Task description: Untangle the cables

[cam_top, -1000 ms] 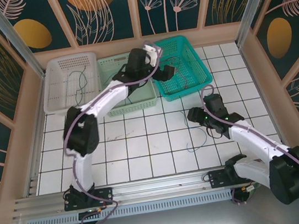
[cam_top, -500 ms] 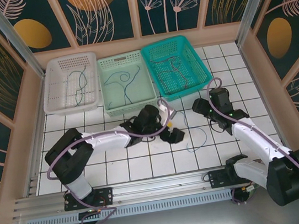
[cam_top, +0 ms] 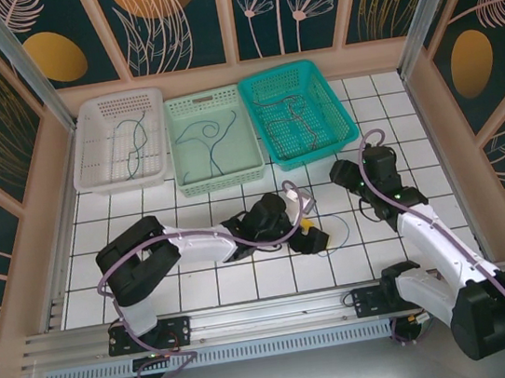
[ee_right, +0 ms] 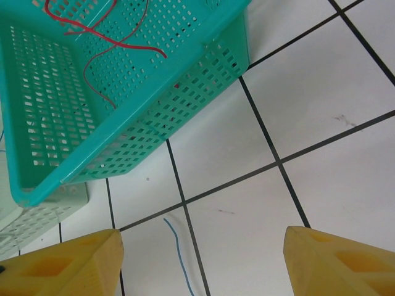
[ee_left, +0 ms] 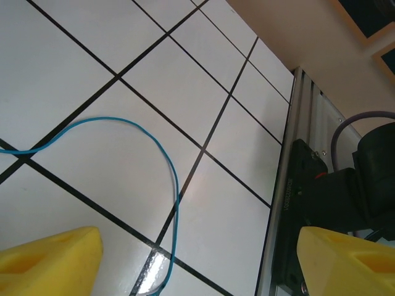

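1. Blue cable (cam_top: 345,228) lies loose on the white tiles, around four o'clock from table centre.
2. Left gripper (cam_top: 314,239) sits low right over it, yellow fingers (ee_left: 49,259) well apart, the cable looping between them. Contact? Hard to tell.
3. Right gripper (cam_top: 345,176), three o'clock, jaws spread on nothing.
4. Up at twelve o'clock: white basket (cam_top: 100,177), green basket (cam_top: 223,182), teal basket (cam_top: 276,153), more cables inside.
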Robot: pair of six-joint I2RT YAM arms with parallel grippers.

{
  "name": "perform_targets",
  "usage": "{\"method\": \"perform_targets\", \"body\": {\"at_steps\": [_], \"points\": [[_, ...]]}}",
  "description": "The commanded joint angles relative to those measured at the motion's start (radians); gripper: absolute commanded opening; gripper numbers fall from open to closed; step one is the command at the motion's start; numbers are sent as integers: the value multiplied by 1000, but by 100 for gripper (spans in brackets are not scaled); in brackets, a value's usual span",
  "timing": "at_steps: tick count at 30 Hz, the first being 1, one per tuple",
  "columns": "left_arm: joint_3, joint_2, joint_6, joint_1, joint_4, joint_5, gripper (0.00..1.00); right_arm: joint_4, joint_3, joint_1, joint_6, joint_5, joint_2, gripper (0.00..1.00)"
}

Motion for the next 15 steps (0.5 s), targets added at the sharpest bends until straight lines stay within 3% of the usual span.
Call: {"method": "perform_targets", "body": {"at_steps": [1, 4, 11, 15], "points": [[45, 37, 23, -25, -43, -6, 78, 16, -10, -14, -5, -2, -19, 70], [96, 80, 30, -35, -120, 3, 71, 15, -6, -17, -6, -7, -19, 70], [109, 123, 25, -37, -180, 15, 69, 14, -7, -28, -11, -10, -27, 70], [134, 147, 30, -38, -199, 25, 55, 22, -14, -32, -2, -22, -27, 70]]}}
